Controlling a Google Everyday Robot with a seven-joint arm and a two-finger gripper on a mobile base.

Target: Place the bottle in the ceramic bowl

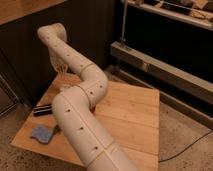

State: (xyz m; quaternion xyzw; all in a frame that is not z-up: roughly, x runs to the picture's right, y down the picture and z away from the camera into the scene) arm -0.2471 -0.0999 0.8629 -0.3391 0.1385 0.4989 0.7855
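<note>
red-orange ceramic bowl (93, 106) mostly behind arm (80, 125), contents unseen; gripper (61, 70) above table (130, 115) far left, state unclear.

Quick tally: one arm (80, 120), one gripper (61, 69) up around 10 o'clock over the far table edge, one table (130, 115), one black bar (42, 109) at 9 o'clock, one blue thing (41, 133) at 8 o'clock.

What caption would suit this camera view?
White robot arm curves across a wooden table, its hand hanging over the far corner.
</note>
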